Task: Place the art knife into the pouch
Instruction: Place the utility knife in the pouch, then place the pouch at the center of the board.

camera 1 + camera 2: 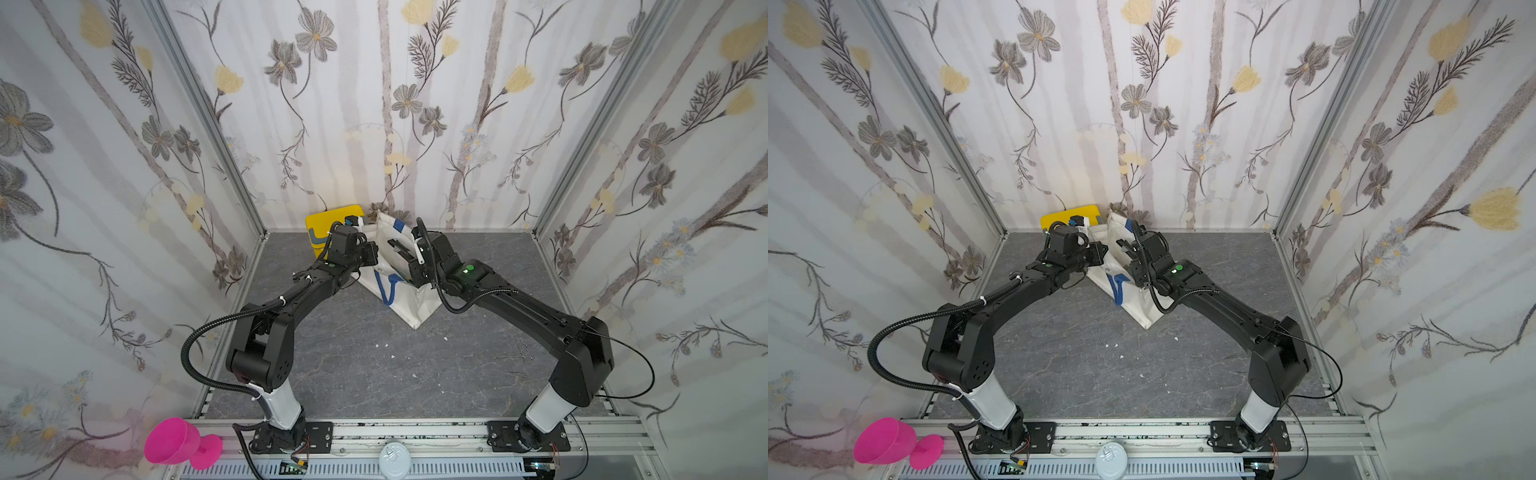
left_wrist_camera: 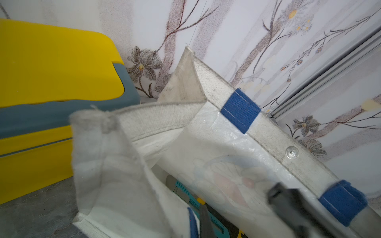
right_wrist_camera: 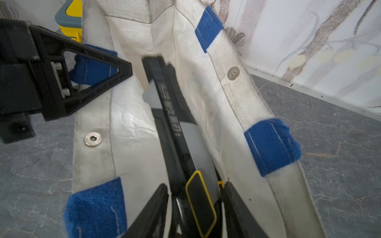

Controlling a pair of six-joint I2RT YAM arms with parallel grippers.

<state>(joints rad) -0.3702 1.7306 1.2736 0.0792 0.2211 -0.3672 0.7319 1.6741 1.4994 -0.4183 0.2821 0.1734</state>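
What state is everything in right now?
White canvas pouch with blue handle patches: mouth open.
Metal snap button: unfastened, halves apart.
Black art knife: partway inside pouch, between right tool's jaws.
Yellow plastic box: lid closed.
Left tool: shut on pouch rim.
Right tool: closed on knife.

White canvas for the pouch [image 3: 132, 115], greyed with grime along the rim; glossy white lining, with a faint peach and pale blue print on one side. Deep blue on its handle patches [image 3: 270, 144], silver on the snap button [image 3: 92, 139]. Dark grey and black on the art knife [image 3: 175, 115], with pale lettering down the body and a black slider edged in yellow. Bright yellow box [image 2: 51, 61] with a slate-blue handle. Mottled grey on the worktop [image 1: 374, 365], veined like stone. White wallpaper [image 1: 332, 104] with faint grey stripes, grey-brown flowers and stems, pale yellow blooms. Black arms [image 1: 540, 320], white at the base, a green dot near each wrist. Hot pink funnel [image 1: 183, 442].
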